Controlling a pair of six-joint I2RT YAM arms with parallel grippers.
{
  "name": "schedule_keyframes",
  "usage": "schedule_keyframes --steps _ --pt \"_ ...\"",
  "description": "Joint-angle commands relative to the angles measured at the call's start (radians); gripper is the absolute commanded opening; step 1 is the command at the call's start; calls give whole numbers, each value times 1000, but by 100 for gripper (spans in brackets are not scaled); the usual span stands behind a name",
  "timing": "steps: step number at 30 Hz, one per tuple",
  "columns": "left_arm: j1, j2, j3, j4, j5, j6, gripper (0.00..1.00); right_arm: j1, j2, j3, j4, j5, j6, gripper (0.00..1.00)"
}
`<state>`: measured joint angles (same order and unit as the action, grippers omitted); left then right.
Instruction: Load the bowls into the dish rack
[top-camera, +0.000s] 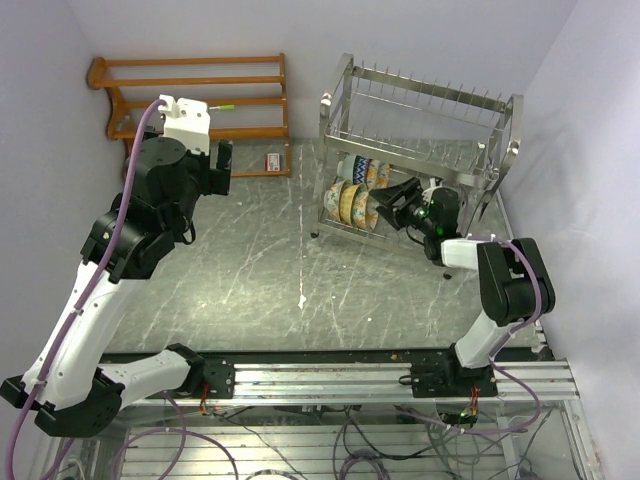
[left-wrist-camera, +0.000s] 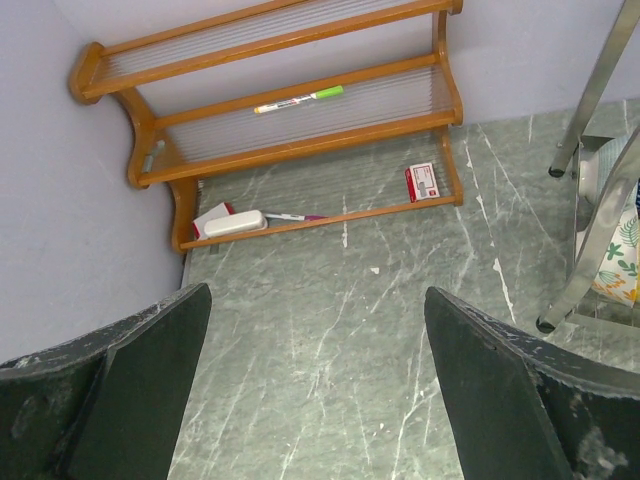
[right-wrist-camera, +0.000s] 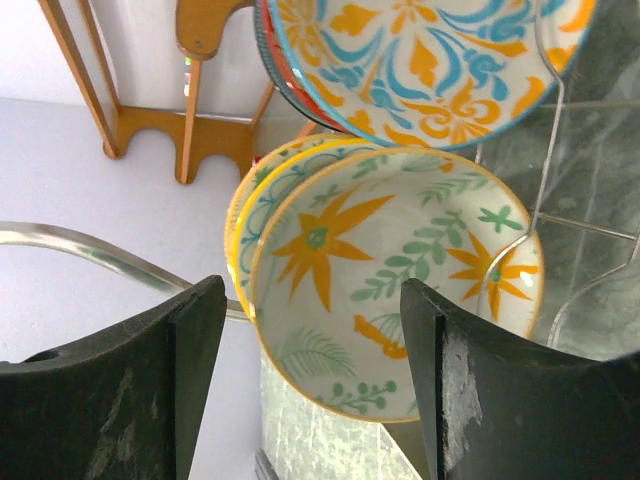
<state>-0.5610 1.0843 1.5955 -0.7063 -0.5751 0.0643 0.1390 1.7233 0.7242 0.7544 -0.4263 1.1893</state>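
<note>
right gripper spread, cream bowl just beyond its fingers, in dish rack

A robot lab cell: plain lilac walls box in a grey stone-look table. The left arm and right arm bolt to an aluminium rail with loose cables below, and a dish rack and wooden shelf stand on the table.

My left fingers spread over desk; green marker on wooden shelf middle tier, dish rack right of shelf.
</note>
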Motion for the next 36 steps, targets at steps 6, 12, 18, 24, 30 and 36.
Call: schedule_keyframes --steps 6,12,18,24,30,36 --pt "-6 0 30 22 26 -4 99 -10 -96 48 -77 30 -49 72" --pt "-6 7 39 14 28 -13 99 -8 -123 26 -56 6 -23 72" --pt "-6 27 44 13 44 -33 99 12 -167 -20 1 -47 11 72" --pt "-7 55 68 15 63 -47 99 52 -241 -78 14 -109 43 72" --pt "-7 80 85 18 79 -64 99 119 -337 -133 -81 -167 28 73" --pt "-6 96 106 11 101 -113 99 260 -462 -159 -312 -155 -69 73"
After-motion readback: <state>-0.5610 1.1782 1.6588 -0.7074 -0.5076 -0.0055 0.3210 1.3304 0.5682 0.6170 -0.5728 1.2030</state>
